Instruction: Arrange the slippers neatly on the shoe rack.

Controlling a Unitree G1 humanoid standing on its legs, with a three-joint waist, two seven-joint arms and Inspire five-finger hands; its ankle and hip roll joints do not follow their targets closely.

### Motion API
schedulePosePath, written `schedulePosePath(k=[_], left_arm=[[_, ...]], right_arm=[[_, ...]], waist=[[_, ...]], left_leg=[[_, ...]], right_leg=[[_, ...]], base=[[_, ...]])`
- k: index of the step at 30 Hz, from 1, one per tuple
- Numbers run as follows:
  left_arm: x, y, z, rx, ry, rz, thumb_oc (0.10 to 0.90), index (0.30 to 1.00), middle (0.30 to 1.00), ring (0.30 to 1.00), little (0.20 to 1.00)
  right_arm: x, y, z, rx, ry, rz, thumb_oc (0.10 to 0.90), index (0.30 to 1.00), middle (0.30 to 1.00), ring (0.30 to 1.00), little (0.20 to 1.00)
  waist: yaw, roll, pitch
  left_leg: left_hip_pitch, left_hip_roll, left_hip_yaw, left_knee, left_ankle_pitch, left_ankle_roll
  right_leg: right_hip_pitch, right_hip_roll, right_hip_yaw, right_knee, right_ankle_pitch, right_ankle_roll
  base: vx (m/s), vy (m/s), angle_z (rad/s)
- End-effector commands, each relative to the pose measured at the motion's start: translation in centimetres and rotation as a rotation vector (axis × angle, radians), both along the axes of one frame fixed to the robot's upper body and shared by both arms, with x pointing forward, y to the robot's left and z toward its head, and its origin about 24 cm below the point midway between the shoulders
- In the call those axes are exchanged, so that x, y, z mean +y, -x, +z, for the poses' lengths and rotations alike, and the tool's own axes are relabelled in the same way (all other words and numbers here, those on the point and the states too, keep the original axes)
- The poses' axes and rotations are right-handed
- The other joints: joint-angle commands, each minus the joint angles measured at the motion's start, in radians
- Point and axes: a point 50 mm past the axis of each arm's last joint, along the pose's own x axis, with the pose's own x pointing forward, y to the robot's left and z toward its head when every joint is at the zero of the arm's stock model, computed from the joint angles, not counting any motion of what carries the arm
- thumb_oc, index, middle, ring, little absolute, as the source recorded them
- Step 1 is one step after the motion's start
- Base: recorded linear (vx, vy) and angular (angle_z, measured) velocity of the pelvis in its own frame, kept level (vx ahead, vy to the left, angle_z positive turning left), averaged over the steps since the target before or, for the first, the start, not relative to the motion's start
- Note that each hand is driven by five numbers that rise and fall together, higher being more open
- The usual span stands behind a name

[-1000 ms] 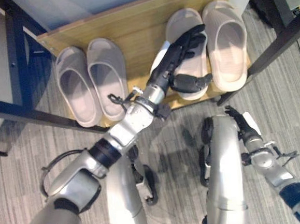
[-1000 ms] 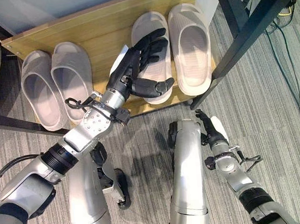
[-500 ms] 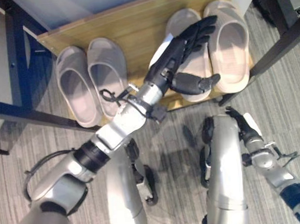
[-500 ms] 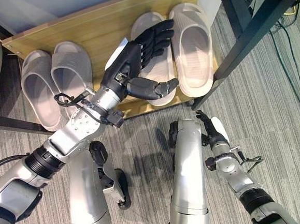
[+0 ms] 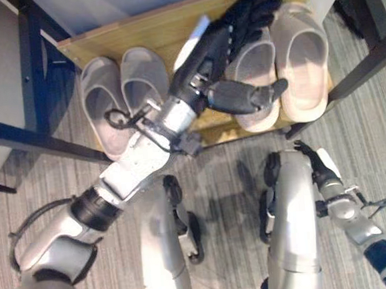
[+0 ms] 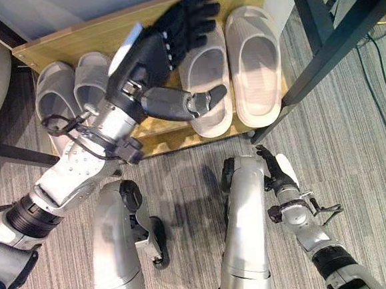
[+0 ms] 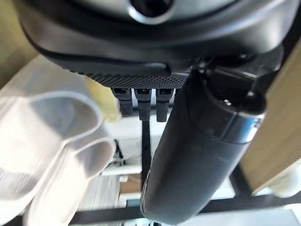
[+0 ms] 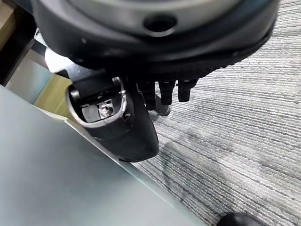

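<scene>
Both eye views are looking steeply down from the head, sharing the shoe rack [image 5: 170,26] at twelve o'clock. Each wrist view is peering along its own hand from very close, the left one toward pale slippers [image 7: 51,155].

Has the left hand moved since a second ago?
Yes. The left hand, open, has lifted off the slipper and swung toward the back edge of the shoe rack, its fingers now past the slipper's toe.
</scene>
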Motion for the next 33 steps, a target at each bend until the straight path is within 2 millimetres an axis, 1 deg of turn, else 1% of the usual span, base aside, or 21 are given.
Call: schedulePosePath(k=[1,3,4,5,6,7,8,13,14,15,18,20,21,23,24,25,26,28,29,32,33], left_arm=[[0.9,3.7,5.3,-0.29,0.137,-0.09,0.8,0.9,0.9,0.9,0.9],[1.9,3.7,5.4,-0.309,0.153,-0.053,0.8,0.9,0.9,0.9,0.9],[1.9,3.7,5.4,-0.31,0.153,-0.052,0.8,0.9,0.9,0.9,0.9],[2.5,3.5,5.5,-0.315,0.156,-0.026,0.8,0.9,0.9,0.9,0.9],[2.5,3.5,5.5,-0.316,0.157,-0.026,0.8,0.9,0.9,0.9,0.9],[3.2,3.3,4.9,-0.3,0.167,-0.002,0.8,0.9,0.9,0.9,0.9],[3.2,3.3,4.9,-0.3,0.167,-0.001,0.8,0.9,0.9,0.9,0.9],[5.4,2.2,0.0,-0.143,0.176,0.109,0.8,0.9,0.9,0.9,0.9],[6.1,1.8,-2.2,-0.067,0.179,0.147,0.8,0.9,0.9,0.9,0.9],[6.1,1.8,-2.2,-0.067,0.179,0.147,0.8,0.9,0.9,0.9,0.9],[7.0,1.2,-7.8,0.12,0.147,0.223,0.8,0.9,0.9,0.9,0.9],[7.0,1.1,-9.0,0.164,0.146,0.234,0.8,0.9,0.9,0.9,0.9],[7.0,1.0,-11.9,0.27,0.131,0.253,0.8,0.9,0.9,0.9,0.9],[7.1,1.1,-14.5,0.365,0.11,0.275,0.8,0.9,0.9,0.9,0.9],[7.1,1.1,-14.6,0.366,0.109,0.275,0.8,0.9,0.9,0.9,0.9],[7.4,1.4,-16.9,0.44,0.066,0.302,0.8,0.9,0.9,0.9,0.9],[7.5,1.6,-18.1,0.483,0.058,0.314,0.8,0.9,0.9,0.9,0.9],[7.6,1.7,-18.9,0.512,0.045,0.327,0.8,0.9,0.9,0.9,0.9],[8.0,2.2,-21.1,0.583,0.011,0.357,0.8,0.9,0.9,0.9,0.9],[8.4,2.8,-22.9,0.645,-0.027,0.39,0.8,0.9,0.9,0.9,0.9],[8.4,2.8,-22.9,0.644,-0.027,0.39,0.8,0.9,0.9,0.9,0.9]], right_arm=[[4.3,-1.0,2.8,-0.152,-0.002,0.223,0.8,0.9,0.9,0.9,0.9],[4.0,-1.9,4.5,-0.214,0.001,0.216,0.8,0.9,0.9,0.9,0.9],[4.0,-1.9,4.5,-0.215,0.002,0.216,0.8,0.9,0.9,0.9,0.9],[4.0,-2.7,6.0,-0.271,-0.002,0.209,0.8,0.9,0.9,0.9,0.9],[4.0,-2.7,6.0,-0.272,-0.001,0.21,0.8,0.9,0.9,0.9,0.9],[4.0,-3.2,7.2,-0.316,-0.003,0.209,0.8,0.9,0.9,0.9,0.9],[4.0,-3.2,7.2,-0.316,-0.002,0.21,0.8,0.9,0.9,0.9,0.9],[3.6,-2.8,7.2,-0.326,-0.02,0.211,0.8,0.9,0.9,0.9,0.9],[3.6,-2.6,7.1,-0.323,-0.031,0.215,0.8,0.9,0.9,0.9,0.9],[3.6,-2.6,7.0,-0.323,-0.031,0.215,0.8,0.9,0.9,0.9,0.9],[3.5,-2.1,6.1,-0.301,-0.053,0.213,0.8,0.9,0.9,0.9,0.9],[3.6,-1.9,5.9,-0.297,-0.061,0.213,0.8,0.9,0.9,0.9,0.9],[4.0,-1.7,5.1,-0.277,-0.087,0.22,0.8,0.9,0.9,0.9,0.9],[4.2,-1.3,4.1,-0.247,-0.11,0.221,0.8,0.9,0.9,0.9,0.9],[4.2,-1.2,4.0,-0.246,-0.11,0.221,0.8,0.9,0.9,0.9,0.9],[4.5,-0.8,2.9,-0.21,-0.127,0.221,0.8,0.9,0.9,0.9,0.9],[4.7,-0.5,2.2,-0.189,-0.142,0.218,0.8,0.9,0.9,0.9,0.9],[4.7,-0.2,1.6,-0.169,-0.15,0.214,0.8,0.9,0.9,0.9,0.9],[4.7,0.5,0.1,-0.115,-0.17,0.199,0.8,0.9,0.9,0.9,0.9],[4.6,1.3,-1.4,-0.06,-0.179,0.183,0.8,0.9,0.9,0.9,0.9],[4.6,1.3,-1.4,-0.061,-0.179,0.183,0.8,0.9,0.9,0.9,0.9]], waist=[[0.053,-0.079,-0.032],[0.079,-0.071,-0.032],[0.077,-0.068,-0.032],[0.09,-0.053,-0.032],[0.089,-0.05,-0.032],[0.095,-0.037,-0.051],[0.093,-0.035,-0.053],[0.091,-0.012,-0.186],[0.087,-0.018,-0.195],[0.087,-0.017,-0.193],[0.085,-0.027,-0.204],[0.084,-0.029,-0.202],[0.086,-0.033,-0.213],[0.089,-0.035,-0.224],[0.089,-0.034,-0.221],[0.091,-0.038,-0.237],[0.095,-0.04,-0.238],[0.094,-0.04,-0.241],[0.097,-0.044,-0.266],[0.101,-0.041,-0.279],[0.101,-0.04,-0.277]], left_leg=[[-0.089,-0.036,-0.038,-0.141,0.091,-0.089],[-0.089,-0.052,-0.068,-0.32,0.165,-0.094],[-0.089,-0.055,-0.07,-0.327,0.172,-0.093],[-0.089,-0.067,-0.091,-0.441,0.237,-0.091],[-0.089,-0.069,-0.093,-0.448,0.244,-0.091],[-0.089,-0.073,-0.112,-0.543,0.308,-0.086],[-0.089,-0.075,-0.113,-0.549,0.315,-0.085],[-0.079,-0.076,-0.145,-0.809,0.435,-0.07],[-0.018,-0.074,-0.148,-0.917,0.472,-0.069],[-0.015,-0.075,-0.149,-0.919,0.473,-0.069],[0.121,-0.082,-0.156,-1.132,0.546,-0.072],[0.159,-0.082,-0.157,-1.182,0.57,-0.072],[0.235,-0.075,-0.169,-1.289,0.611,-0.072],[0.329,-0.065,-0.189,-1.411,0.653,-0.072],[0.338,-0.064,-0.19,-1.419,0.657,-0.072],[0.428,-0.053,-0.195,-1.535,0.691,-0.079],[0.473,-0.049,-0.192,-1.618,0.761,-0.088],[0.529,-0.046,-0.193,-1.679,0.781,-0.094],[0.64,-0.042,-0.188,-1.804,0.818,-0.108],[0.777,-0.04,-0.186,-1.933,0.857,-0.12],[0.779,-0.04,-0.186,-1.935,0.857,-0.12]], right_leg=[[0.094,-0.012,0.113,-0.053,0.067,-0.019],[0.147,-0.019,0.038,-0.245,0.098,-0.021],[0.149,-0.021,0.033,-0.252,0.104,-0.022],[0.172,-0.025,-0.028,-0.374,0.128,-0.019],[0.174,-0.026,-0.032,-0.382,0.134,-0.021],[0.177,-0.032,-0.086,-0.489,0.159,-0.017],[0.179,-0.033,-0.089,-0.496,0.165,-0.018],[0.19,-0.046,-0.2,-0.755,0.252,-0.017],[0.254,-0.043,-0.232,-0.871,0.288,-0.02],[0.257,-0.043,-0.233,-0.874,0.289,-0.02],[0.388,-0.024,-0.281,-1.084,0.358,-0.018],[0.429,-0.023,-0.299,-1.139,0.378,-0.02],[0.496,-0.015,-0.321,-1.24,0.415,-0.013],[0.578,-0.004,-0.342,-1.343,0.449,-0.007],[0.587,-0.002,-0.344,-1.351,0.453,-0.007],[0.657,0.008,-0.369,-1.443,0.483,0.009],[0.706,0.011,-0.399,-1.522,0.54,0.003],[0.762,0.014,-0.416,-1.586,0.558,0.008],[0.866,0.025,-0.443,-1.701,0.591,0.017],[0.986,0.041,-0.468,-1.809,0.619,0.024],[0.988,0.041,-0.468,-1.81,0.62,0.024]], base=[[-0.2,-0.007,-0.1],[-0.21,0.048,-0.2],[-0.26,0.076,-0.18],[-0.2,0.053,-0.11],[-0.3,0.085,-0.15],[-0.15,0.042,-0.11],[-0.15,0.055,-0.07],[-0.13,0.003,0.12],[-0.16,-0.035,0.04],[-0.21,-0.074,0.03],[-0.15,-0.076,0.12],[-0.1,-0.058,0.12],[-0.09,-0.068,0.08],[-0.09,-0.066,0.01],[-0.06,-0.069,0.03],[-0.13,-0.065,0.03],[-0.12,-0.095,0.03],[-0.03,-0.081,0.03],[0.05,-0.078,0.06],[0.08,-0.073,0.12],[0.23,-0.103,0.11]])
